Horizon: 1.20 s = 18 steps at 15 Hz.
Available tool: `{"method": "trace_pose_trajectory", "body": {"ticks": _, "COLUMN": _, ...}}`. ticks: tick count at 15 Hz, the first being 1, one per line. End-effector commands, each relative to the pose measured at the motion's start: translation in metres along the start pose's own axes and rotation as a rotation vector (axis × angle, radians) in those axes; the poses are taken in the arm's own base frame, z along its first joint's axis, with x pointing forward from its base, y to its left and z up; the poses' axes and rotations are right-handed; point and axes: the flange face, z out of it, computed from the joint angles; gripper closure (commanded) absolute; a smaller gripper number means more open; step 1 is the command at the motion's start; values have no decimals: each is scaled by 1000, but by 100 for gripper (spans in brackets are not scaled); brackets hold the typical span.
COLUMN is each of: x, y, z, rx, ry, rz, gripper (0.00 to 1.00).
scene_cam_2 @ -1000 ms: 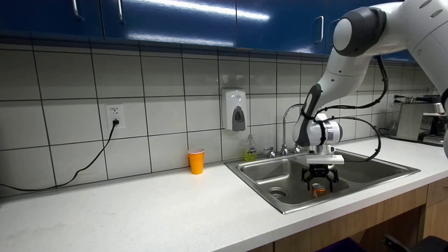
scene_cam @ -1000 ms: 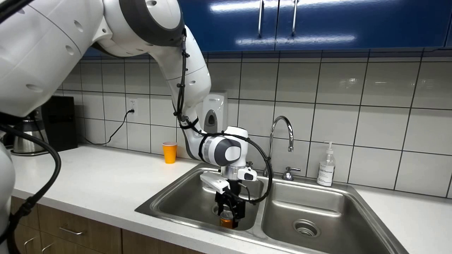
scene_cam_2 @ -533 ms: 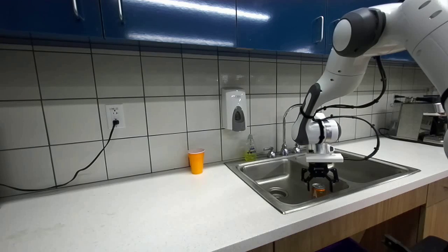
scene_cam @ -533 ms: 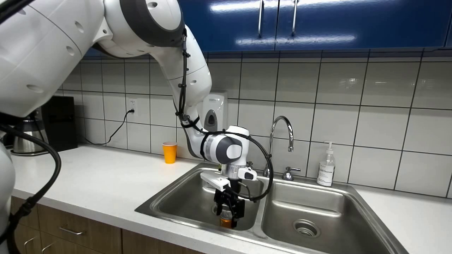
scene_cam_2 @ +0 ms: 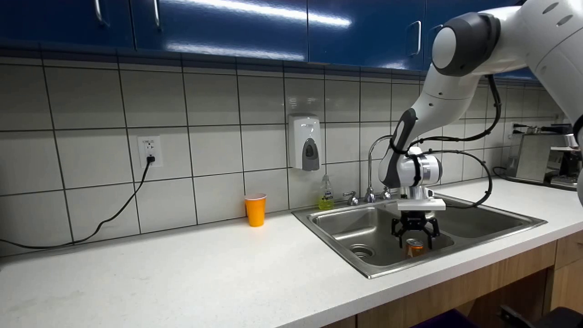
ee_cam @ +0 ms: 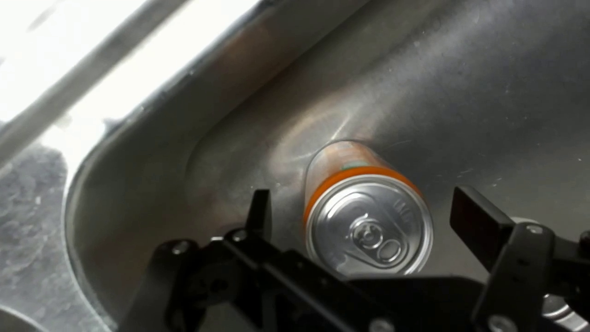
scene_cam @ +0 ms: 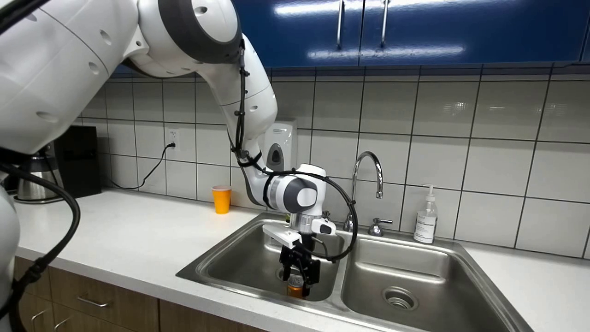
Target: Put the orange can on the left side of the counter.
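Note:
The orange can (scene_cam: pixel 295 289) stands upright in a sink basin, and it also shows in an exterior view (scene_cam_2: pixel 414 250). In the wrist view, its silvery top with pull tab (ee_cam: pixel 368 226) faces the camera, and part of its lower edge is hidden by the gripper. My gripper (ee_cam: pixel 365 213) is open, with one black finger on each side of the can and a visible gap on both sides. In an exterior view, the gripper (scene_cam_2: pixel 415 246) points down over the can. The white counter (scene_cam: pixel 129 235) surrounds the sink and also shows in an exterior view (scene_cam_2: pixel 191 278).
The steel sink (scene_cam: pixel 339 302) has a raised rim, a divider and two basins. A faucet (scene_cam: pixel 379 177) rises behind it. A brighter orange cup (scene_cam_2: pixel 256 210) stands on the counter by the tiled wall. A pump bottle (scene_cam: pixel 426 219) and a soap bottle (scene_cam_2: pixel 326 196) stand behind the sink.
My arm and gripper have shifted only slightly over the can. The can has not moved, and the gripper has stayed open.

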Motion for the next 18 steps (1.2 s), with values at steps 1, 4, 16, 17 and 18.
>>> {"method": "trace_pose_trajectory", "body": {"ticks": 1, "x": 6, "y": 1, "z": -4, "rx": 12, "ry": -29, "rz": -18, "gripper": 0}}
{"method": "trace_pose_trajectory", "body": {"ticks": 4, "x": 7, "y": 1, "z": -4, "rx": 14, "ry": -32, "rz": -19, "gripper": 0}}
{"method": "trace_pose_trajectory", "body": {"ticks": 16, "x": 7, "y": -2, "z": -2, "rx": 21, "ry": -30, "rz": -37, "gripper": 62}}
{"method": "trace_pose_trajectory", "body": {"ticks": 17, "x": 5, "y": -5, "z": -5, "rx": 24, "ry": -27, "rz": -42, "gripper": 62}}
{"method": "trace_pose_trajectory", "body": {"ticks": 18, "x": 1, "y": -9, "z": -10, "rx": 25, "ry": -23, "rz": -52, "gripper": 62}}
